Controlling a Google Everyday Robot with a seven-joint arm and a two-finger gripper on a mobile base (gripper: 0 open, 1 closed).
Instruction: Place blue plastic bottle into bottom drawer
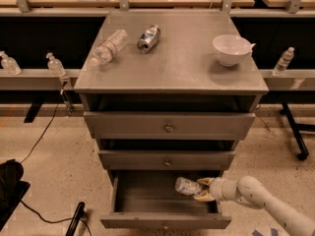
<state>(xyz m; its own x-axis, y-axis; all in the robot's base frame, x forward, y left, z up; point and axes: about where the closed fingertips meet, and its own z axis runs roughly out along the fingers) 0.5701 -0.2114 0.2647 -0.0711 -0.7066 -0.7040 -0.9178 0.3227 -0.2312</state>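
Note:
The bottom drawer (147, 200) of the grey cabinet is pulled open. The blue plastic bottle (187, 186) lies on its side inside the drawer's right half, low over the drawer floor. My gripper (203, 189) reaches in from the right on a white arm and is shut on the bottle's right end, one tan finger above and one below. Whether the bottle touches the drawer floor I cannot tell.
On the cabinet top (187, 68) lie a slim clear bottle with a red-white label (106, 48), a crushed can (148, 37) and a white bowl (231, 49). The two upper drawers (169, 127) are closed. Small bottles stand on side ledges. A black cable and bag lie on the floor left.

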